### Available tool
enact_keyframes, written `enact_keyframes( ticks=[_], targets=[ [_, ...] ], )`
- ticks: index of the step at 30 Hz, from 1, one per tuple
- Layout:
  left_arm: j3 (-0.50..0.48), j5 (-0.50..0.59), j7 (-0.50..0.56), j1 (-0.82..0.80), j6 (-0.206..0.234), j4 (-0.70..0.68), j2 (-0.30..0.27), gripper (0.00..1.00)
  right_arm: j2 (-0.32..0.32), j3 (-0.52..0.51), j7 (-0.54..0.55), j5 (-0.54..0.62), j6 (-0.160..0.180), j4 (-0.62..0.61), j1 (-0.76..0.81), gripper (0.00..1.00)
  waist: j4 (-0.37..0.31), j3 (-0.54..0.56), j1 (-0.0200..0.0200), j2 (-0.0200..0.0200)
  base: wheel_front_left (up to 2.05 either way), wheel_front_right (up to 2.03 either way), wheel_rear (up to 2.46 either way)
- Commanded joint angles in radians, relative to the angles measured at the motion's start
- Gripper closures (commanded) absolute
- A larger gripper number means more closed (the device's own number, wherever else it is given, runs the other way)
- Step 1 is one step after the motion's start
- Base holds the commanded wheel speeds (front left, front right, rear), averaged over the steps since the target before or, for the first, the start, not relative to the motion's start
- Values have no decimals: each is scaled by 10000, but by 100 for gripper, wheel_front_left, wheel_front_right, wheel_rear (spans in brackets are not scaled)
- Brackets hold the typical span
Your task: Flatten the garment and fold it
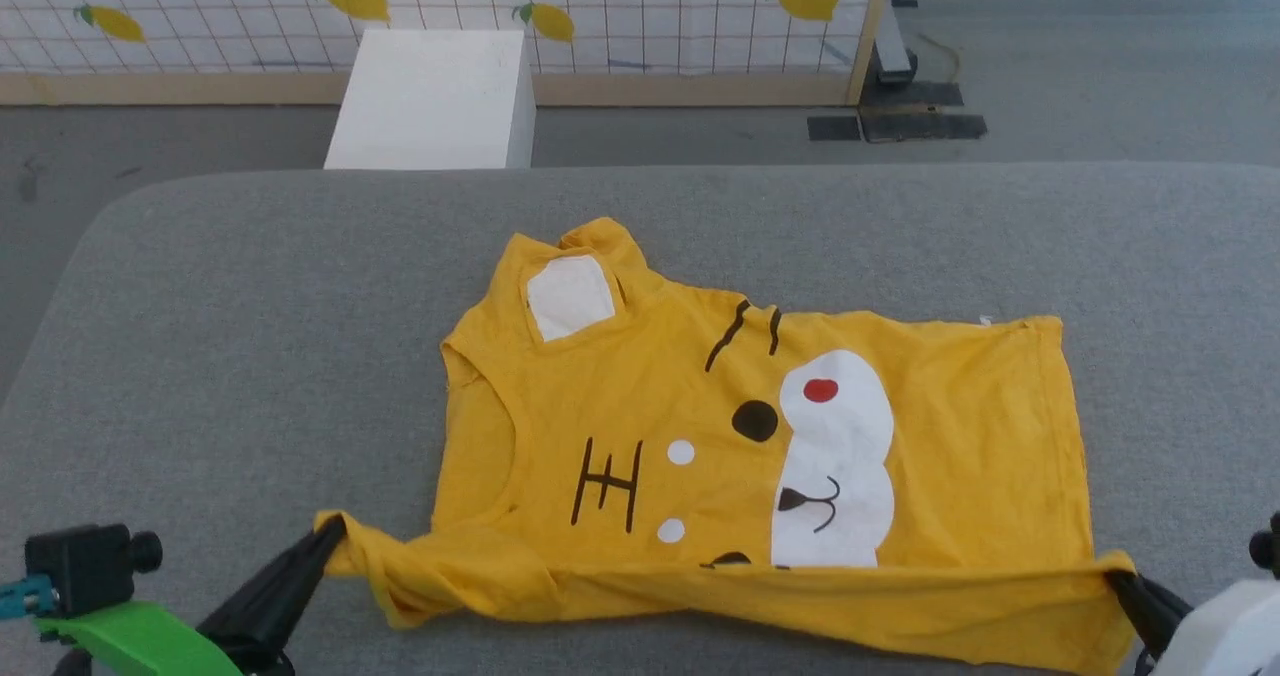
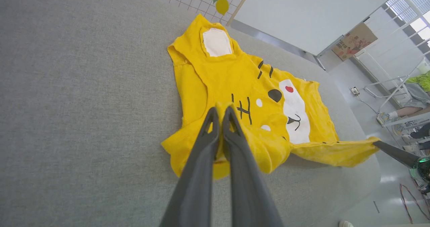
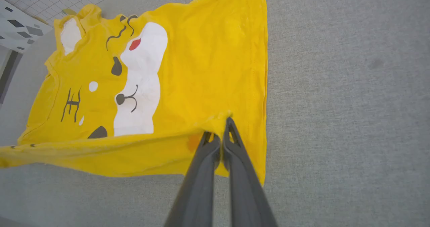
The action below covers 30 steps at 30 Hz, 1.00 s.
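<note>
The garment (image 1: 640, 406), a bright yellow T-shirt with a cartoon animal face, lies on the grey padded table (image 1: 250, 306). Its near edge is lifted and stretched between my two grippers. At the lower left my left gripper (image 1: 335, 531) is shut on the near left corner of the garment (image 2: 242, 86); in the left wrist view the same gripper (image 2: 221, 109) pinches a fold of yellow cloth. My right gripper (image 1: 1115, 576) is shut on the near right corner, and in the right wrist view its tips (image 3: 223, 121) clamp the garment (image 3: 188, 59) at its edge.
A white box (image 1: 430, 96) stands on the floor beyond the table's far edge, before a lemon-print grid panel (image 1: 600, 6). Bare grey table surrounds the shirt on all sides. In the left wrist view a cardboard box (image 2: 352, 40) and a white rack (image 2: 396, 82) stand off to the side.
</note>
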<state>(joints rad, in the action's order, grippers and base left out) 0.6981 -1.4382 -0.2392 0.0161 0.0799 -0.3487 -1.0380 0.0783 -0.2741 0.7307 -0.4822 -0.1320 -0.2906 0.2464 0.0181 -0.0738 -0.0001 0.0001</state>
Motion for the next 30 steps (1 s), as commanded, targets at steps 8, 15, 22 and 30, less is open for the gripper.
enact_keyframes(
  ticks=[8,15,22,30],
  targets=[
    [-317,522,208,-1524,-611,1078,479,100,343,563,-1086,646,13,995,-1765,100,-573,-1487,1,-1,0,0,0],
    [-152,819,635,-2605,-1164,2220,1125,100,392,921,-1360,1018,13,1826,-2600,100,-652,-2166,1,-1,0,0,0],
    [402,957,1475,-3382,-1541,3445,1824,100,399,1403,-1028,1350,13,2633,-3215,100,-660,-2634,1,-1,0,0,0],
    [1264,562,3415,-3781,-1718,4553,2072,100,319,1572,135,1510,13,3394,-3561,96,-633,-2793,1,-1,0,0,0]
  ],
)
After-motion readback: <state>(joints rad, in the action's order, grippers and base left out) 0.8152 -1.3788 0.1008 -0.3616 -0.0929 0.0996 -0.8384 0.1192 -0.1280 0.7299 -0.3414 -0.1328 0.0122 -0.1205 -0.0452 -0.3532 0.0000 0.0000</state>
